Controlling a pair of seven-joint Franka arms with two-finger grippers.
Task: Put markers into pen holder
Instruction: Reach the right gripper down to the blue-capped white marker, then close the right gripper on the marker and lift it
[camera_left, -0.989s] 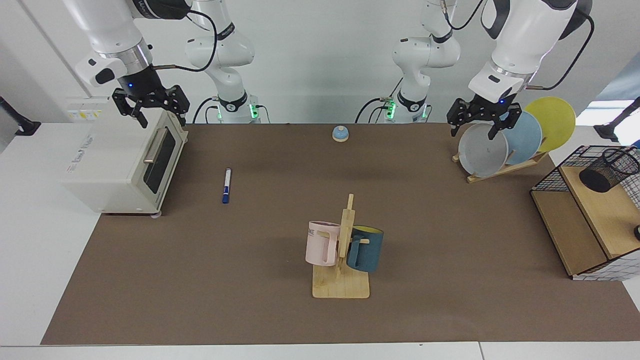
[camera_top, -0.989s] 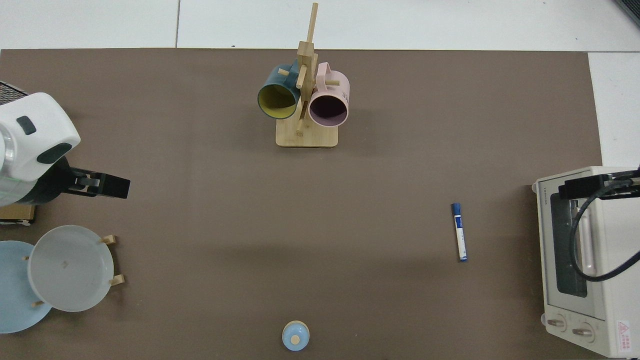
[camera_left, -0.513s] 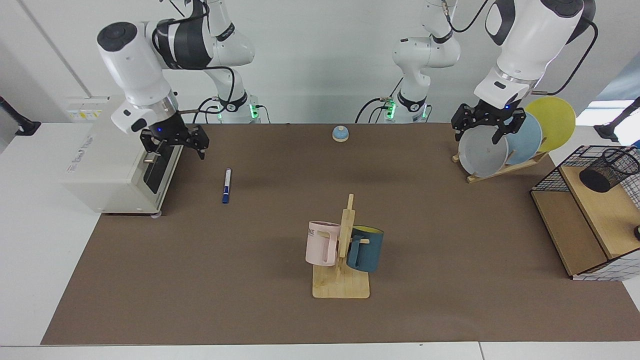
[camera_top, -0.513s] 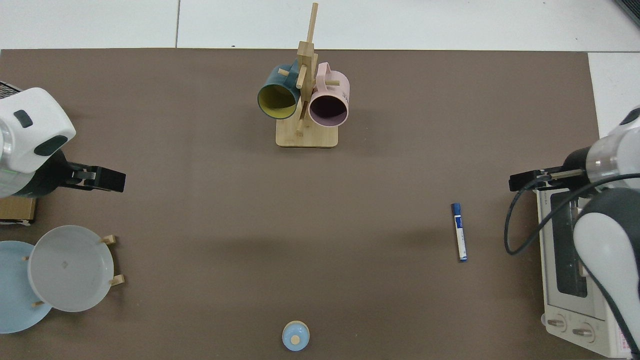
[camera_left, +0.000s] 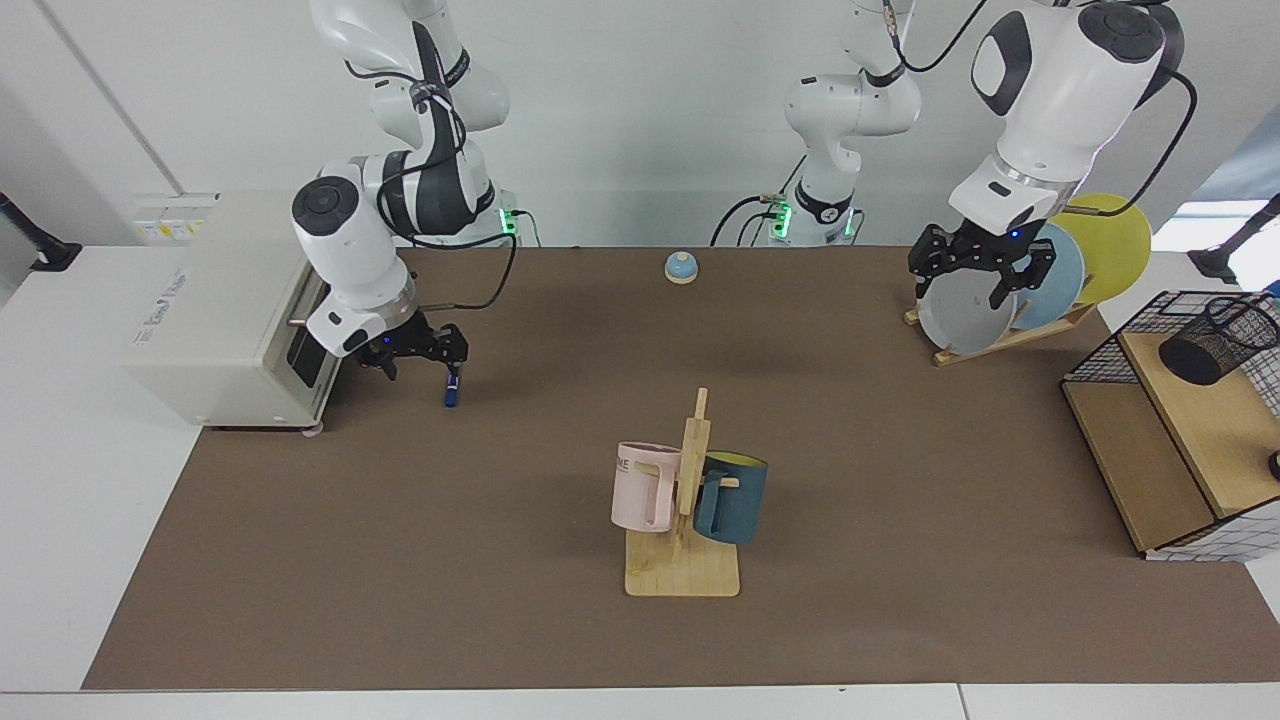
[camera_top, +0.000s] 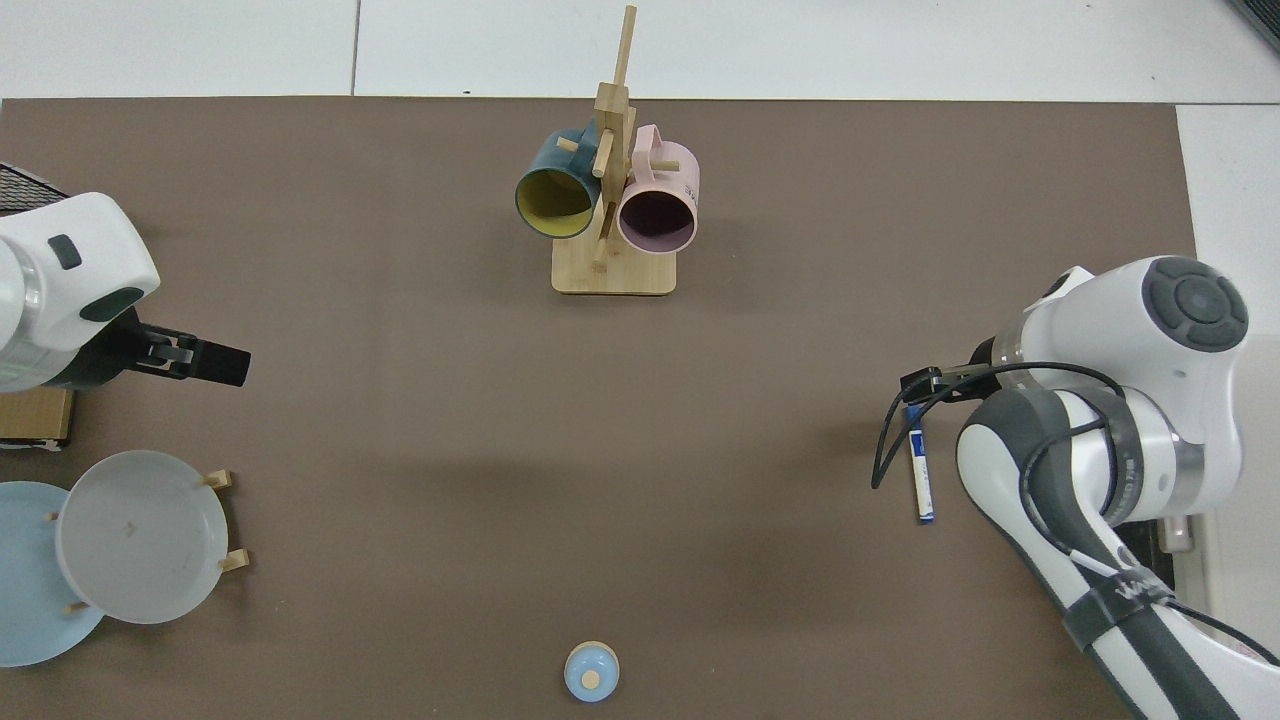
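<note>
The marker (camera_left: 452, 394) lies on the brown mat beside the toaster oven, and only its blue lower end shows under my right gripper (camera_left: 420, 361). That gripper hangs low over it, open, with one fingertip (camera_left: 455, 356) right at the marker's upper part. In the top view the marker (camera_top: 922, 480) shows white and blue, its capped end under a black fingertip (camera_top: 916, 381). The pen holder (camera_left: 1215, 340), a black mesh cup, lies tilted on the wooden shelf inside the wire basket. My left gripper (camera_left: 980, 280) waits open and empty in front of the plates.
A toaster oven (camera_left: 225, 330) stands just beside the right arm. A wooden mug stand (camera_left: 683, 560) with a pink and a dark blue mug is mid-table. A plate rack (camera_left: 1000, 335), a small blue bell (camera_left: 680, 267) and the wire basket (camera_left: 1100, 350) line the far side and edge.
My right arm swung from above the toaster oven down to the marker, bringing the open gripper over it. The left gripper drifted only slightly by the plates. The marker has not moved.
</note>
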